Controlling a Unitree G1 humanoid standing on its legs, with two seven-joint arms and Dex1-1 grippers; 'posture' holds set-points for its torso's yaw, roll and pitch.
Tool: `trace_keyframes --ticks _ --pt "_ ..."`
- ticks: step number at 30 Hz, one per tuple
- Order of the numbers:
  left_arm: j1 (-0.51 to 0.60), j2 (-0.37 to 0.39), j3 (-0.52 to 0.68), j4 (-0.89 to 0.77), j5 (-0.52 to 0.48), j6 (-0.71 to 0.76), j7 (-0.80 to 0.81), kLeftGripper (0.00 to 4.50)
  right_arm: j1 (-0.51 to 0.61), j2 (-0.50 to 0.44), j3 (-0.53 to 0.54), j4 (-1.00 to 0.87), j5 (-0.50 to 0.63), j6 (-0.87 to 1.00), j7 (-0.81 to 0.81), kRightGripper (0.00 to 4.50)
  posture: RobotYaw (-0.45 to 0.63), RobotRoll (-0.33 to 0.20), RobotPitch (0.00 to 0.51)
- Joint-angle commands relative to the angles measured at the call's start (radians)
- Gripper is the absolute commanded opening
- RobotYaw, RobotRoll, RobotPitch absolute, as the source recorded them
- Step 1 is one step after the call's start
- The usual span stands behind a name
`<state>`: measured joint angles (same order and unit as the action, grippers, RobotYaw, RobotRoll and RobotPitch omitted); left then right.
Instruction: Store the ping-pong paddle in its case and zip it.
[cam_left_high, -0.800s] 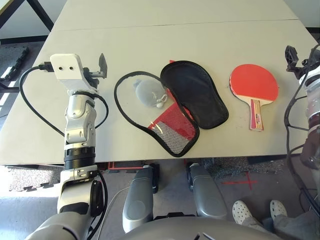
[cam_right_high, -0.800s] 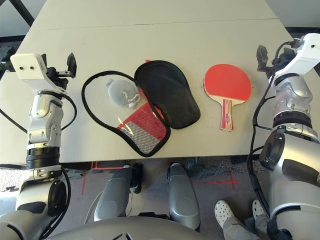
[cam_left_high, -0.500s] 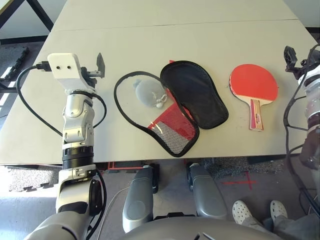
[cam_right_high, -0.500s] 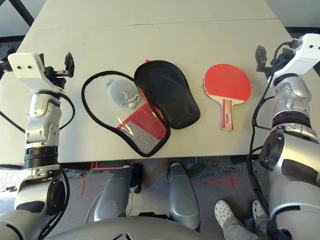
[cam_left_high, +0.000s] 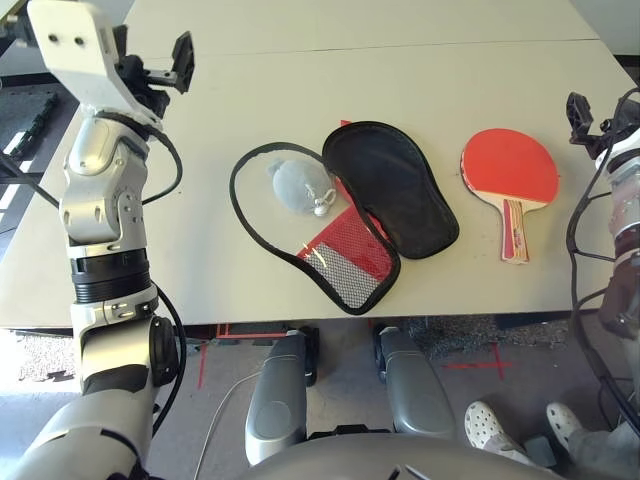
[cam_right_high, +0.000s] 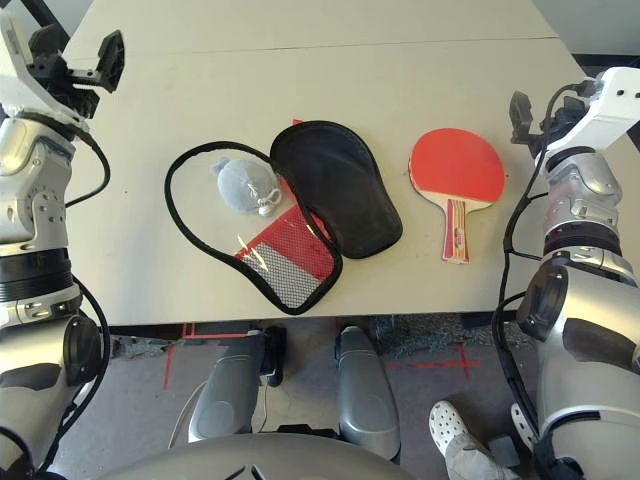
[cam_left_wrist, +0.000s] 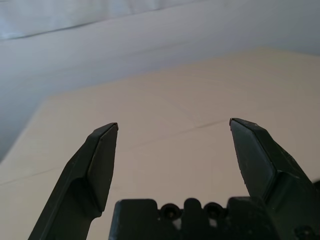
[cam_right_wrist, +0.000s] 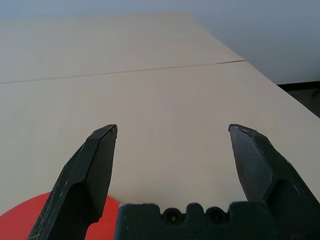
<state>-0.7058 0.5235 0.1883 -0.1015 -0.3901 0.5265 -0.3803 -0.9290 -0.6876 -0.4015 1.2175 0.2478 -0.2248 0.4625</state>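
Red ping-pong paddle (cam_left_high: 509, 170) beside unzipped case (cam_left_high: 390, 187); both end effectors wide open, empty

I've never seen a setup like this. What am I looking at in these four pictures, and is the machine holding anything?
It is a humanoid robot at a table. Two pictures come from cameras in its head, looking down past its silver arms. The other two come from cameras on its wrists, looking out between two black fingers. The left gripper and the right gripper are both open and hold nothing. On the table lie an unzipped case, black with a red mesh pocket, a small grey pouch resting on it, and a ping-pong paddle to its right.
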Motion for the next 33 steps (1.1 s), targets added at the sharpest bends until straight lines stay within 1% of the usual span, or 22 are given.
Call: trace_keyframes --ticks 1,4,8,11,13,16,18,20,22,25,27,28,30,33 --pt "0.021 0.046 -0.074 -0.138 -0.07 0.108 -0.123 4.5 0.014 0.013 0.015 0.004 -0.013 0.021 0.009 4.44 0.04 0.0 0.232" --pt "0.052 0.081 -0.12 -0.253 -0.147 0.197 -0.204 4.5 0.011 0.036 0.018 0.002 -0.013 0.059 -0.003 4.44 0.07 0.0 0.228" --pt "0.08 0.101 -0.15 -0.343 -0.22 0.289 -0.254 4.5 -0.003 0.05 0.02 -0.022 -0.008 0.123 -0.023 4.44 0.06 0.0 0.227" --pt "0.094 0.106 -0.174 -0.369 -0.249 0.328 -0.277 4.5 -0.009 0.055 0.02 -0.066 0.009 0.184 -0.011 4.44 0.04 0.0 0.229" --pt "0.102 0.108 -0.191 -0.372 -0.25 0.334 -0.289 4.5 -0.002 0.06 0.021 -0.126 0.024 0.263 -0.014 4.44 0.03 0.0 0.232" --pt "0.112 0.115 -0.238 -0.35 -0.211 0.319 -0.302 4.5 0.049 0.063 0.045 -0.361 0.044 0.545 -0.066 4.44 0.01 0.0 0.236" --pt "0.117 0.12 -0.261 -0.337 -0.188 0.304 -0.309 4.5 0.111 0.067 0.051 -0.58 0.079 0.757 -0.095 4.44 -0.01 0.0 0.237" --pt "0.12 0.119 -0.274 -0.327 -0.174 0.292 -0.316 4.5 0.172 0.06 0.075 -0.787 0.07 0.954 -0.158 4.44 -0.02 0.0 0.239" --pt "0.119 0.112 -0.285 -0.313 -0.161 0.281 -0.322 4.5 0.217 0.068 0.059 -0.976 0.099 1.155 -0.214 4.44 -0.04 0.0 0.242" --pt "0.116 0.102 -0.304 -0.29 -0.142 0.261 -0.333 4.5 0.245 0.07 0.037 -1.2 0.121 1.473 -0.28 4.44 -0.05 0.0 0.245" --pt "0.113 0.095 -0.315 -0.275 -0.131 0.249 -0.342 4.5 0.228 0.087 0.003 -1.319 0.118 1.697 -0.311 4.44 -0.06 0.0 0.249" --pt "0.111 0.092 -0.321 -0.267 -0.127 0.243 -0.347 4.5 0.224 0.095 -0.01 -1.374 0.118 1.777 -0.32 4.44 -0.08 0.0 0.252" --pt "0.106 0.084 -0.33 -0.252 -0.117 0.231 -0.356 4.5 0.251 0.094 -0.011 -1.448 0.153 1.835 -0.336 4.44 -0.09 0.0 0.254" --pt "0.098 0.072 -0.343 -0.23 -0.101 0.213 -0.37 4.5 0.32 0.075 -0.001 -1.521 0.26 1.839 -0.367 4.44 -0.11 0.0 0.256"
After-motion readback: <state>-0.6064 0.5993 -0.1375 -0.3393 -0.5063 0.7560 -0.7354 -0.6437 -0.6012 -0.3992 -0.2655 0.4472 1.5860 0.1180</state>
